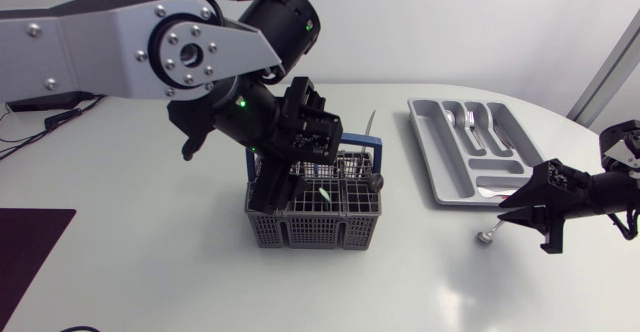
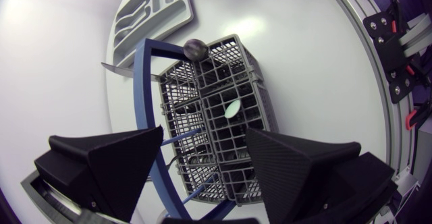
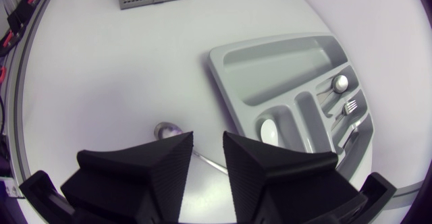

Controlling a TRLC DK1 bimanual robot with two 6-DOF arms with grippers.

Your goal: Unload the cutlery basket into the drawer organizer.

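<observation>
Hovering over the basket (image 1: 320, 227), your left end effector (image 2: 204, 133) is released, its fingers spread either side of the blue handle (image 2: 140, 82). Your right end effector (image 3: 208, 153) is released too, with a narrow gap, above a spoon (image 3: 164, 128) lying flat on the surface (image 1: 150, 272). The spoon's bowl is ahead of the fingers and its handle runs back beneath them. The organizer (image 1: 422, 142) lies just beside the spoon.

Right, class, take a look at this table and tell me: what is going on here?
The left gripper hangs open right above the grey cutlery basket, which has cutlery standing in it. The right gripper is open, low over a spoon that lies on the table beside the drawer organizer. The organizer holds a few pieces in its compartments.
</observation>
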